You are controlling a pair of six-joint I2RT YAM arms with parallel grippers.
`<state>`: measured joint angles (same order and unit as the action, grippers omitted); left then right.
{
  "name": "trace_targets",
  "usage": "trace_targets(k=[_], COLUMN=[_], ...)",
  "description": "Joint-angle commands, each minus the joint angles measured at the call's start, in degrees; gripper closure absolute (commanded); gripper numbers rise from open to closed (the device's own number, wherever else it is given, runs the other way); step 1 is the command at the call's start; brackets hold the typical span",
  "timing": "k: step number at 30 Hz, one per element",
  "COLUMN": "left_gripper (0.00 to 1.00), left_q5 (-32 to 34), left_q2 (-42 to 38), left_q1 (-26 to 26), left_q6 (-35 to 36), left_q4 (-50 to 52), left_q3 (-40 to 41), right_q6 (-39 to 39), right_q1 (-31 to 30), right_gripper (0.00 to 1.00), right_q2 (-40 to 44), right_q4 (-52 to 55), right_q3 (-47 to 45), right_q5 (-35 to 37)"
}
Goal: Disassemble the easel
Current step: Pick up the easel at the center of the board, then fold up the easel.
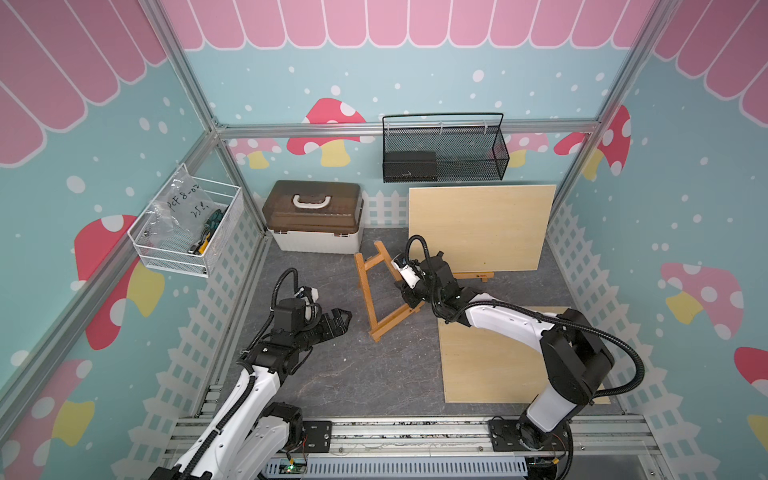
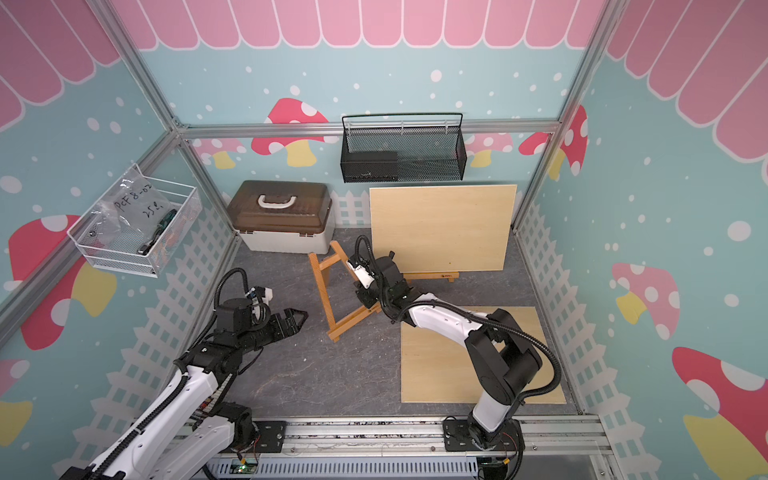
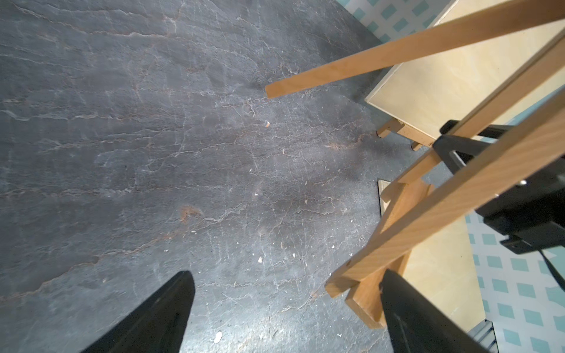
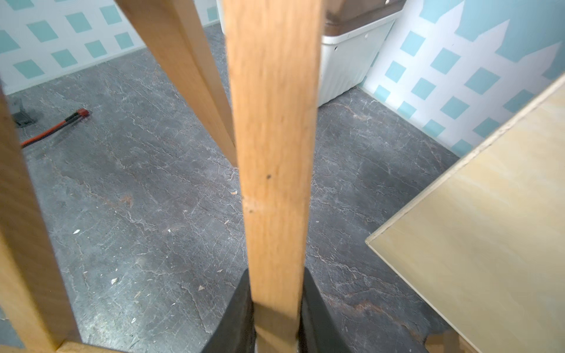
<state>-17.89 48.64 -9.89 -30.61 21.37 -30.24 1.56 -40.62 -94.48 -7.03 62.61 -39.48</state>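
Observation:
The wooden easel (image 1: 365, 291) (image 2: 322, 293) stands tilted on the grey floor in the middle of both top views, its top end toward the back. My right gripper (image 1: 409, 301) (image 2: 365, 301) is shut on the easel's right-hand leg, close to the lower crossbar. In the right wrist view the black fingers (image 4: 238, 305) clamp that bar (image 4: 272, 122) on both sides, around my right gripper (image 4: 276, 275). My left gripper (image 1: 343, 318) (image 2: 299, 318) (image 3: 287, 275) hangs open just left of the easel's lower end, holding nothing. One of its fingers (image 3: 406, 311) sits beside the easel's foot (image 3: 360, 293).
A plywood board (image 1: 478, 228) leans upright at the back on a wooden ledge strip (image 1: 473, 275). A second board (image 1: 490, 361) lies flat under the right arm. A brown-lidded box (image 1: 313, 216) stands at the back left. A black mesh basket (image 1: 444, 149) and a white wire basket (image 1: 187, 224) hang on the walls.

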Motion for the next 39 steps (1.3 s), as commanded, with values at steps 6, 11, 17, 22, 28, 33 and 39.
trace_targets(k=[6, 11, 17, 22, 28, 33, 39], left_gripper=[0.07, 0.31, 0.59, 0.64, 0.67, 0.68, 0.72], left_q5=[-5.84, -11.95, -15.06, -16.97, -17.05, -16.43, -17.35], left_q2=[4.36, 8.68, 13.23, 17.73, 22.58, 24.71, 26.84], left_q1=[2.09, 3.56, 3.60, 3.56, 3.56, 3.61, 2.76], left_q6=[0.97, 1.72, 3.23, 3.59, 5.52, 6.26, 5.47], left_q4=[-6.27, -9.94, -12.23, -14.81, -15.79, -16.50, -18.41], left_q3=[-3.25, -6.32, -9.34, -10.81, -13.36, -14.89, -15.07], right_q6=[1.07, 1.85, 3.55, 4.57, 5.06, 5.12, 5.25], right_q1=[-0.45, -0.42, -0.59, -1.47, -2.70, -3.48, -3.94], right_gripper=[0.79, 0.79, 0.79, 0.79, 0.79, 0.79, 0.79], right_q2=[9.01, 12.52, 14.72, 15.37, 15.73, 15.88, 15.48], right_q4=[1.26, 2.89, 2.64, 2.00, 1.75, 1.76, 1.48], right_q3=[-3.28, -5.25, -6.62, -6.64, -6.36, -6.27, -5.33], right_q5=[0.57, -0.02, -1.64, -2.31, -3.13, -3.41, -3.49])
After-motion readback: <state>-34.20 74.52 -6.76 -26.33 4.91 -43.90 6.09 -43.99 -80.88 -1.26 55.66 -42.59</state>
